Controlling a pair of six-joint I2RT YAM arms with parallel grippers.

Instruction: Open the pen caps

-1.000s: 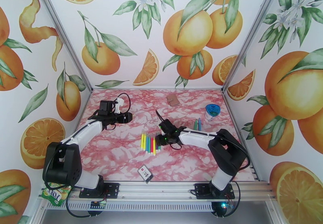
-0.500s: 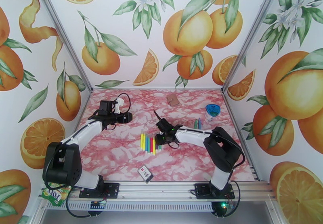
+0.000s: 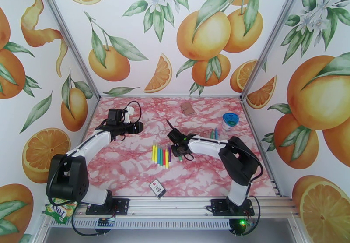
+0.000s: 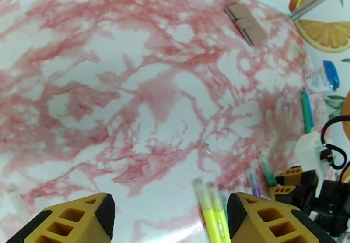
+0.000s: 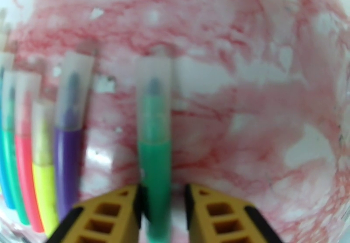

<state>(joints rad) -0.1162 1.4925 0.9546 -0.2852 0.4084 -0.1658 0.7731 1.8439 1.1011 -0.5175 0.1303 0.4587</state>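
On the pink-marbled table (image 3: 131, 169) inside orange-print walls (image 3: 144, 29), left fingers (image 4: 74, 220) gape; right fingers (image 5: 105, 215) loosely straddle green marker (image 5: 154, 152).

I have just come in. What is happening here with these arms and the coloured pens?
The right gripper has its fingers on either side of a green marker, which lies beside a row of markers on the table. I cannot tell whether it is clamped. The marker's cap is on, as are the neighbouring caps in the right wrist view. The left gripper is open above the table, holding nothing.
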